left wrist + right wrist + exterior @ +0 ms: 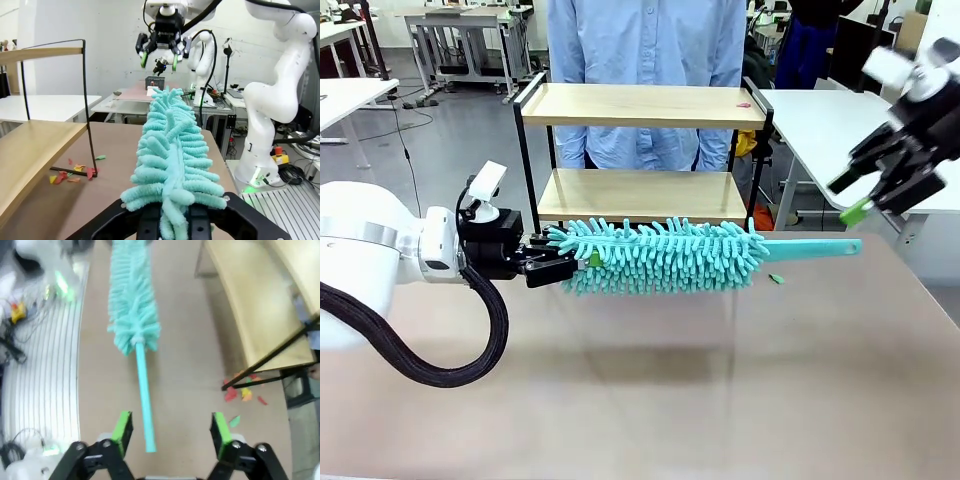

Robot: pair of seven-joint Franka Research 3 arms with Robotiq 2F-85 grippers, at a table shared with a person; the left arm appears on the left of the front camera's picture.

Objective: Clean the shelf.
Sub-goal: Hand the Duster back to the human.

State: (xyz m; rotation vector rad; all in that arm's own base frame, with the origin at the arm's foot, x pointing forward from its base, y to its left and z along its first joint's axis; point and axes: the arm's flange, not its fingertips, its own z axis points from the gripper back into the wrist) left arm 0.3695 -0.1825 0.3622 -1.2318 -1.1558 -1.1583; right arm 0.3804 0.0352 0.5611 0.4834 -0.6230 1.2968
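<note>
The shelf (640, 105) stands at the table's far side, with two wooden boards in a black frame. A teal fluffy duster (665, 255) hangs level in front of it, above the table. My left gripper (555, 262) is shut on the duster's fluffy tip (170, 150), its fingers (150, 225) clamped at the end. The thin handle (144, 390) points toward my right gripper (172, 427), which stands open with the handle's end lying free between and below its green pads (122, 427). In the front view the right gripper (848, 198) hovers up and right of the handle tip.
A person in a light blue shirt (645, 50) stands behind the shelf. Coloured paper scraps (242, 392) lie by the shelf's foot (75, 172); a pink scrap (743, 104) sits on the top board and a green one (775, 279) on the table.
</note>
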